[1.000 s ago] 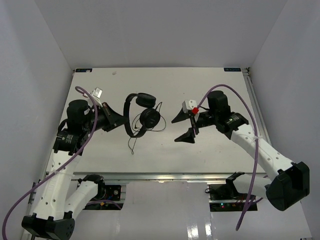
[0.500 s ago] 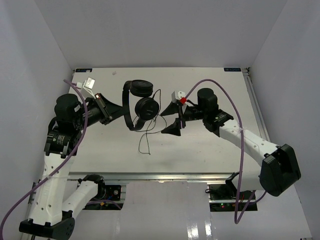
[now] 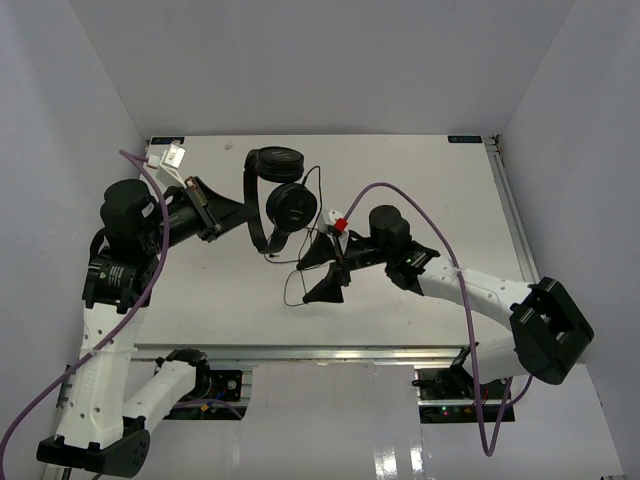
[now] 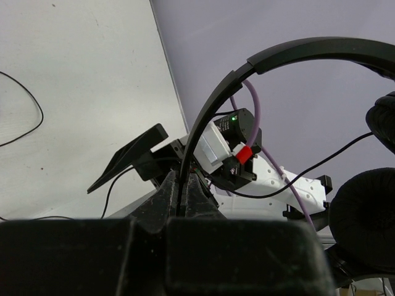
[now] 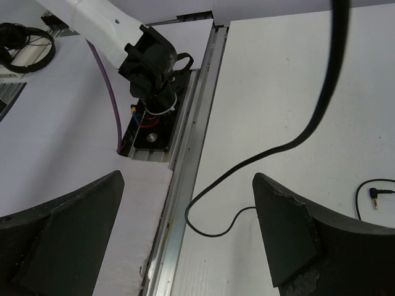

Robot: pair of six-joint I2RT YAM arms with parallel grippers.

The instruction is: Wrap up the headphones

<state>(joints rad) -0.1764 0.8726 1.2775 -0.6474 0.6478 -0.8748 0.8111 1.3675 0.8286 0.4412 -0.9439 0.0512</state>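
The black headphones (image 3: 272, 195) hang lifted above the table at the middle left. My left gripper (image 3: 240, 213) is shut on the thin headband (image 4: 210, 105), with both earcups (image 3: 290, 208) to its right. The thin black cord (image 3: 297, 270) trails down from the earcups to the table and loops between the open fingers of my right gripper (image 3: 322, 270). In the right wrist view the cord (image 5: 259, 157) curves between the wide-open fingertips (image 5: 284, 234), not pinched, and its plug (image 5: 374, 193) lies on the table at the right edge.
The white table's metal front rail (image 5: 185, 160) runs in front of my right gripper. The right arm (image 3: 470, 290) stretches across the table's middle. The left arm's base (image 5: 151, 61) shows beyond the rail. White walls enclose the table on three sides.
My left gripper has raised the headphones and carried them slightly back. My right gripper has moved left and toward the front, so that the dangling cord now lies between its open fingers.
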